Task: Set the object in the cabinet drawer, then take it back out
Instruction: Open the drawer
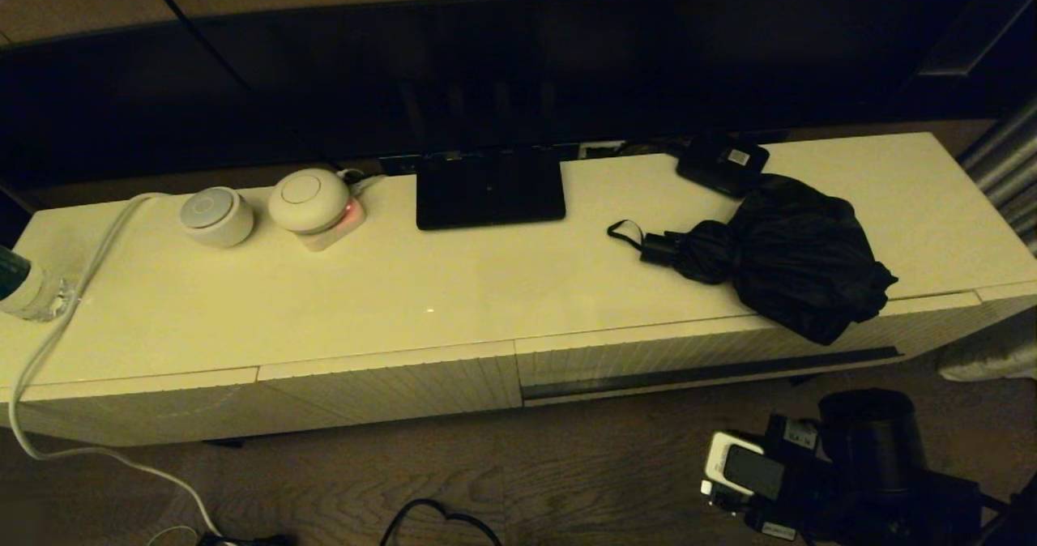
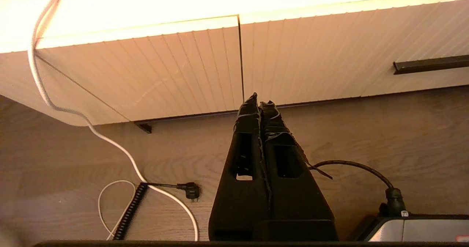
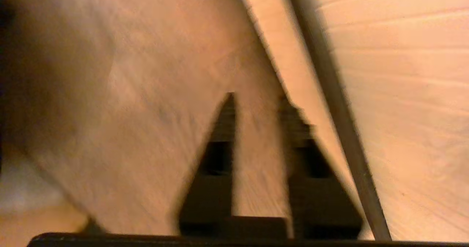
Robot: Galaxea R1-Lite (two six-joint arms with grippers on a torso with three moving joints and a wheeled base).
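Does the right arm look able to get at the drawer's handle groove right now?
Probably yes. The right gripper is open and empty, low in front of the cabinet drawer, with its dark handle groove running just beside the fingertips. Nothing lies between them; the umbrella droops over the cabinet edge above.

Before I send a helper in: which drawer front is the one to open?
Look along the long cream cabinet under the television. The cabinet drawer is the wide ribbed front below the black umbrella. Only it has a long dark handle groove.
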